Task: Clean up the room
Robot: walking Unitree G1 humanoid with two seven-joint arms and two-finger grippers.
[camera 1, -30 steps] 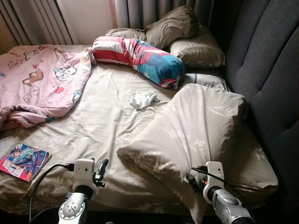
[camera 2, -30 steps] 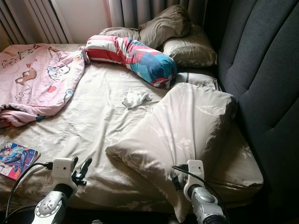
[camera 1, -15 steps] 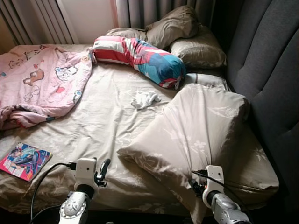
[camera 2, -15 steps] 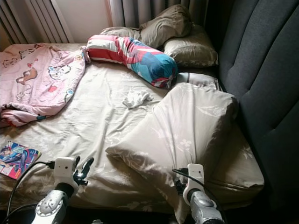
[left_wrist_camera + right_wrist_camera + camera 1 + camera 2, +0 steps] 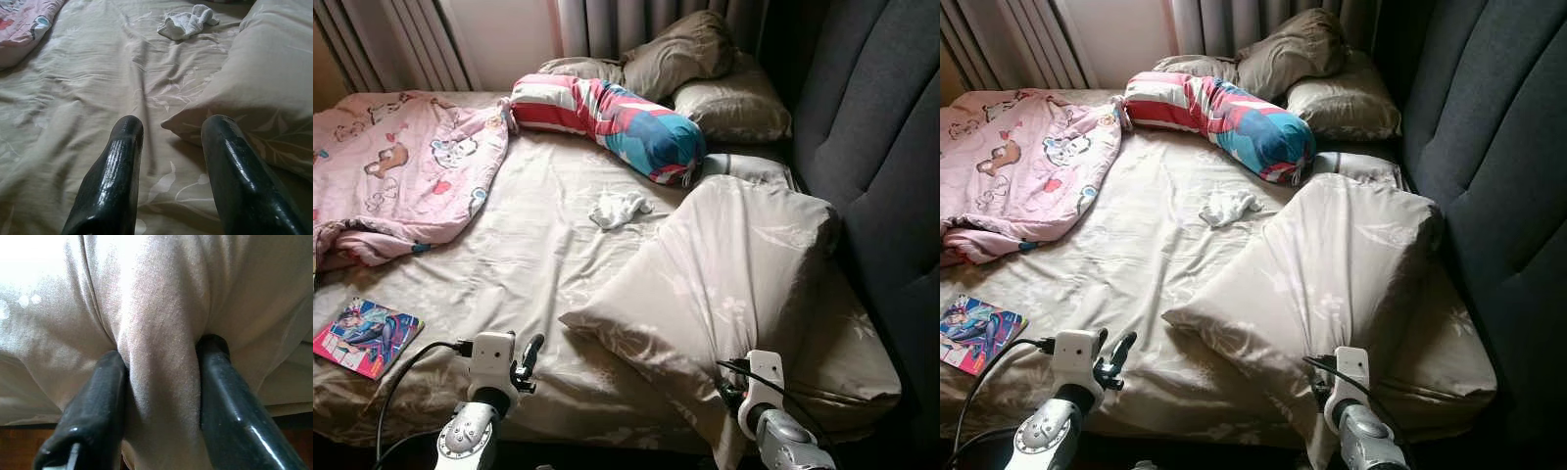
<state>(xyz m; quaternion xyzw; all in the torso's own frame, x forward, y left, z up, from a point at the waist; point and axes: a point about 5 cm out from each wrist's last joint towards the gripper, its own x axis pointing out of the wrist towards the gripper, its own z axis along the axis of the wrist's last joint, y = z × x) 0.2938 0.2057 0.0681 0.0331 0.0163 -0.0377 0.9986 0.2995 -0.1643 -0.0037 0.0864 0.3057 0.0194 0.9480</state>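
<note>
Pillow [image 5: 724, 264]: big beige one, lower corner bunched between the right gripper [image 5: 159, 382] fingers, body leaning toward the padded headboard [image 5: 891, 147].
Right grip: fingers clamped on a thick fold of soft woven cotton.
Left gripper [image 5: 171, 147]: fingers spread, nothing between them; pillow's near corner just beyond the tips, over wrinkled floral sheet [image 5: 529, 255].
Advice: lift slowly, fabric could slip; bring left in to support the sagging side.

On the bed [image 5: 529, 255] lie three beige pillows: one large [image 5: 724, 274] at 4 o'clock, two [image 5: 729, 103] [image 5: 680, 49] at 1 o'clock. There is one striped bolster [image 5: 607, 122], one pink blanket [image 5: 401, 166], one white cloth [image 5: 619, 208], one comic book [image 5: 364, 336] at 8 o'clock.
</note>
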